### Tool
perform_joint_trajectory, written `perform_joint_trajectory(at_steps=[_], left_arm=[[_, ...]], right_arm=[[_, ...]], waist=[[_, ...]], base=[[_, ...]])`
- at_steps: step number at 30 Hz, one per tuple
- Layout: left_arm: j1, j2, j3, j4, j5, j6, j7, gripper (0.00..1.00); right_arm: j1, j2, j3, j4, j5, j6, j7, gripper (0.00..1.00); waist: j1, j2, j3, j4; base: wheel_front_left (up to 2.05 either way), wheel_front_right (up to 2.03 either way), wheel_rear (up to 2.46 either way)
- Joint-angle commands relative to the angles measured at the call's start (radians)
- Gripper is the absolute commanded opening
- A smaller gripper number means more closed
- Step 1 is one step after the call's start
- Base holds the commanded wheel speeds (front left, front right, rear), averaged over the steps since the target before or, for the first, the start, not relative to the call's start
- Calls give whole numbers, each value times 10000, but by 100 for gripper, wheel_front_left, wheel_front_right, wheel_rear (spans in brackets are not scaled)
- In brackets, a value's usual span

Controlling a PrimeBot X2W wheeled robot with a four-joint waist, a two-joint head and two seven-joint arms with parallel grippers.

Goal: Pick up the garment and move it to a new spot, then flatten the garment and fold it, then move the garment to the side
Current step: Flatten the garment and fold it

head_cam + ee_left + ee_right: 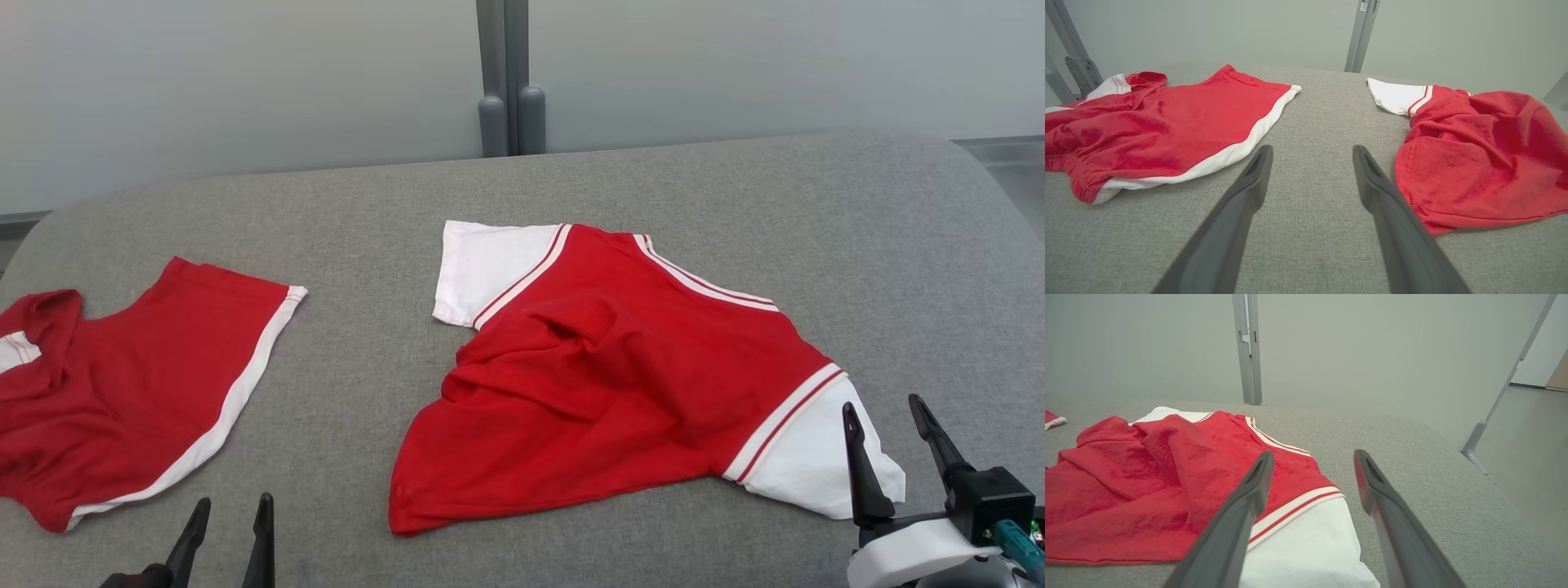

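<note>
Just left of the right tool (882,404), on the grey fabric-covered desk (735,188): red T-shirt (604,376) with white sleeves. It's rumpled, with the body bunched in folds, so I can't make out the neckline or which side is up. The near white sleeve (816,465) runs behind this tool's left finger in the head view; can't tell if they touch. Right tool is spread, nothing between the fingers. In the right wrist view its left finger crosses the sleeve's striped seam and its right finger is over bare desk.

Left tool (233,502) is spread and empty, its body cut off by the bottom edge. It points at bare desk, T-shirt to its right, second red garment (122,384) with white trim to its left. That one is cut off at the frame's left edge, type unclear. Grey post (510,82) stands far beyond both tools.
</note>
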Motion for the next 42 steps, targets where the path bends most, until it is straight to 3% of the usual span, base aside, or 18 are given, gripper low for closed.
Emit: perform_joint_trajectory(at_steps=[1, 11, 15, 20, 21, 25, 29, 34, 42], left_arm=[[90, -51, 139, 59, 107, -90, -2, 100], [-14, -457, 454, 228, 416, -248, -2, 100], [-290, -511, 167, 147, 132, -253, 64, 100], [-643, -617, -337, -362, -410, -252, 1696, 100], [-643, -617, -337, -362, -410, -252, 1696, 100], [-850, -805, -787, -959, -879, -241, 3246, 100], [-951, -800, -1031, -1352, -1131, -152, 4241, 100], [-1165, -658, -1159, -1318, -1045, 2, 4825, 100], [-1152, -435, -1237, -1213, -898, 385, 5522, 100]], right_arm=[[13, 29, -32, 39, -60, -10, -32, 100], [-111, 213, -90, 357, 367, -10, -32, 100], [-330, -286, -113, 719, 545, -12, -32, 100], [-792, -1508, 528, 731, 906, -12, 1544, 100], [-792, -1508, 528, 731, 906, -12, 1544, 100], [-813, -2496, 1389, 725, 1687, -17, 3468, 100], [-749, -3185, 2133, 814, 2655, -14, 4682, 100], [-1115, -3519, 2561, 1201, 3141, -14, 4872, 100], [-1909, -3467, 3168, 1990, 3327, -14, 4307, 100]], waist=[[0, -1, 17, 2], [0, -1, 80, -66], [0, -1, 205, -85], [0, -1, 584, -218], [0, -1, 584, -218], [0, -1, 942, -320], [0, -1, 1222, -418], [0, -1, 1483, -602], [0, -1, 1643, -813]], base=[[0, 0, 0], [0, 0, 0], [0, 0, 0], [0, 0, 0], [0, 0, 0], [0, 0, 0], [0, 0, 0], [0, 0, 0], [0, 0, 0]])
